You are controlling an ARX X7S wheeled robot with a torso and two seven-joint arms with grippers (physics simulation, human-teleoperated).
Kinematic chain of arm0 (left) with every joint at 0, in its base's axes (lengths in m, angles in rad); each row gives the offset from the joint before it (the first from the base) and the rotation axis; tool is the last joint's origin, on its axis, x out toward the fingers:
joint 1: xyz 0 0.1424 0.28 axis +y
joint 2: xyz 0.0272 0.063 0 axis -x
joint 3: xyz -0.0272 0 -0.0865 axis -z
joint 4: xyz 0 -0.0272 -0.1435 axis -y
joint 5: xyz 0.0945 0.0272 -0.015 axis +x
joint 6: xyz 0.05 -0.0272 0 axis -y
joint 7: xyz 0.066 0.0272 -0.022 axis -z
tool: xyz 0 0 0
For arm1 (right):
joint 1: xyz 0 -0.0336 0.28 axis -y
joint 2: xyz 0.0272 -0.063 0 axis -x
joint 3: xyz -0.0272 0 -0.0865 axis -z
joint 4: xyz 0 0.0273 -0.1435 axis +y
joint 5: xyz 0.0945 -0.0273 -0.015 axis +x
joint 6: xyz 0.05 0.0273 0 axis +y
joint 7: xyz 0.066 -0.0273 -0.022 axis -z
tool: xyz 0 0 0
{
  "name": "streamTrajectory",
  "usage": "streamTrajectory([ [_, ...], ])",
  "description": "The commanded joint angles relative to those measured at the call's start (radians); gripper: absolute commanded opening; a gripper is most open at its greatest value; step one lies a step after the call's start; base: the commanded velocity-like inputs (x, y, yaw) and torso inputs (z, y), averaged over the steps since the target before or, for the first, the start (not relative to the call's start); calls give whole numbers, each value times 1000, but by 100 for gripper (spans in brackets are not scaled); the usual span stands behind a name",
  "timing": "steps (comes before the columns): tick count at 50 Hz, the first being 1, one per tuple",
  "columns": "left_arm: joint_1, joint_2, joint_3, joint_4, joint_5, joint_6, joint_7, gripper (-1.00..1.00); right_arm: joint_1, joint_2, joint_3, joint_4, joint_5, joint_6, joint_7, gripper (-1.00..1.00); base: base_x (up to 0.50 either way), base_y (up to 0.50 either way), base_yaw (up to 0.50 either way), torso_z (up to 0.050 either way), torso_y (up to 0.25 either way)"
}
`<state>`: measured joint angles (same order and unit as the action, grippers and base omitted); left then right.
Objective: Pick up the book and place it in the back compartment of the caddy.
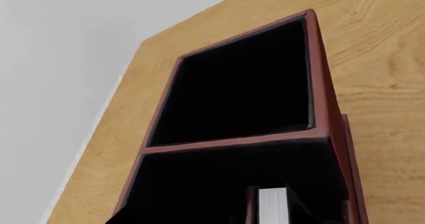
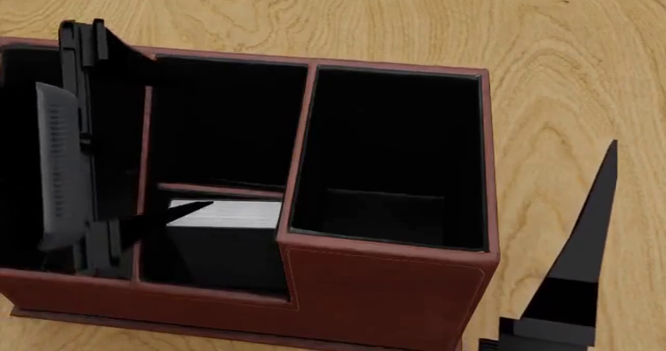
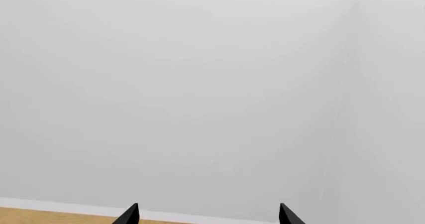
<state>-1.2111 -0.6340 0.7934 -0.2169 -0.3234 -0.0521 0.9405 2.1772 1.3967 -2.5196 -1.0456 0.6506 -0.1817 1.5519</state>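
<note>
In the left wrist view, the caddy point(image 1: 232, 134) is seen from close above, its red-brown rims framing 2 black-lined cells. At the bottom centre of the frame the white page edges of the book point(image 1: 271, 204) are seen standing inside the lower cell, beside a thin divider. The left gripper's dark tips are shown at the bottom edge of this view. Bare wooden surface point(image 1: 378, 59) lies at the right of the frame, and a pale wall at the left.

In the head view, the book point(image 2: 224, 214) is seen lower left of centre, already down inside the small squarish back compartment point(image 2: 214, 242), just below the low crossbar, with its page edges up and its long axis running left to right in the frame. The left gripper point(image 2: 146, 214) is at the frame's left, over the caddy point(image 2: 385, 288); one dark finger tip reaches to the book's left corner. Whether the book is gripped or let go cannot be told. Tall walls stand close on all sides, so open room is judged to lie only straight upward. The right gripper point(image 2: 572, 273) is at the lower right, well apart from the book.

In the right wrist view, the right gripper point(image 3: 208, 216) is shown with its 2 tips spread apart and nothing between them, against a blank wall
</note>
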Motion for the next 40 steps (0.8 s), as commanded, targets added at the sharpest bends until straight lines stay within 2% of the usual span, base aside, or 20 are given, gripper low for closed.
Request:
streamTrajectory([
  [1, -22, -26, -18, 80, -19, -62, -21, 100, 75, -2, -88, -1, -13, -21, 10, 100, 0, 0, 0, 0, 0],
  [17, -49, -30, -62, 71, -33, -40, -50, 100, 53, -5, -75, 0, -23, -26, 14, 100, 0, 0, 0, 0, 0],
  [40, -43, -63, -182, 121, -97, -71, -198, 100, -13, -19, 8, 0, -10, -12, 13, 100, 0, 0, 0, 0, 0],
])
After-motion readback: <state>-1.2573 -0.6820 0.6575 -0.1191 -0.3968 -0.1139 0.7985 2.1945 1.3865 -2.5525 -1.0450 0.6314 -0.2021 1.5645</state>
